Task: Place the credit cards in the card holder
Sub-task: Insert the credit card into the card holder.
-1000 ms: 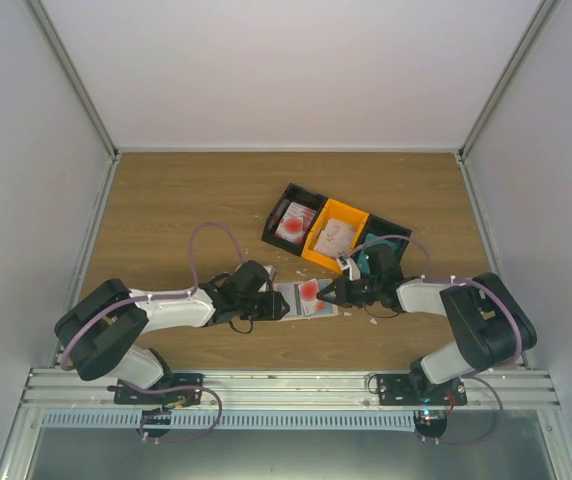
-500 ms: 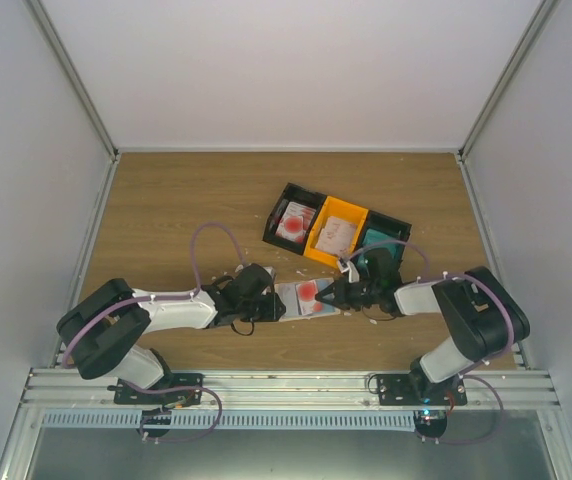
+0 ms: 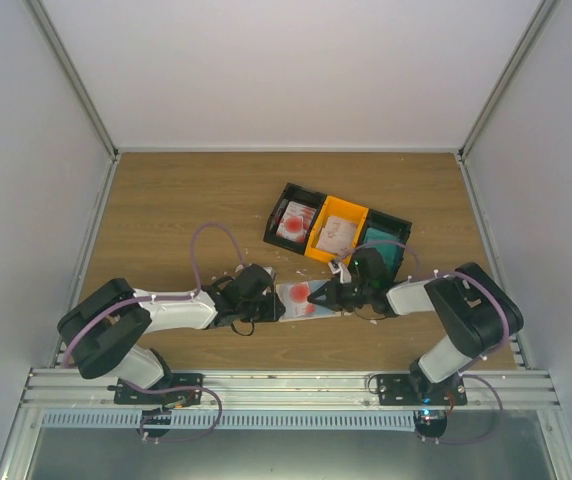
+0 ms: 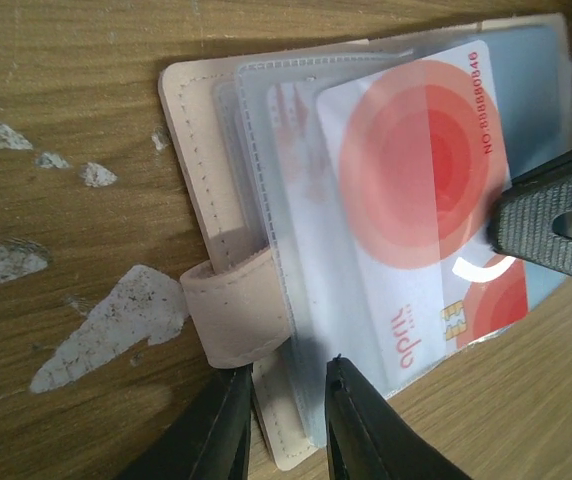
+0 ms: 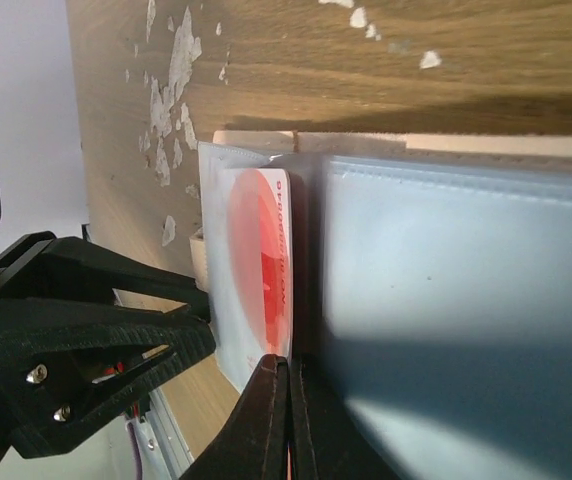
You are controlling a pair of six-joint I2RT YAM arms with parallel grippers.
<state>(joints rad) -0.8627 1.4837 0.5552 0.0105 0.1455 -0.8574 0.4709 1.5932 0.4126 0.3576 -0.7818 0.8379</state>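
The beige card holder (image 4: 192,150) lies open on the table, its clear sleeves and snap tab (image 4: 238,312) up. My left gripper (image 4: 281,420) is partly open at the holder's near edge and sleeves. It also shows in the top view (image 3: 274,305). A white credit card with a red round mark (image 4: 416,180) lies partly slid between the sleeves. My right gripper (image 5: 288,375) is shut on that card's (image 5: 261,270) edge, its fingers pressed thin together. In the top view the right gripper (image 3: 328,297) meets the card (image 3: 306,298) from the right.
A row of bins stands behind: a black bin (image 3: 293,222) with a red-marked card, an orange bin (image 3: 337,236) with a pale card, and a black bin (image 3: 386,240) with a teal card. White scraps (image 4: 116,330) dot the wood near the holder.
My right gripper has moved a little left with the red-marked card, sliding it further over the holder's sleeves. The left gripper has stayed in place on the holder.
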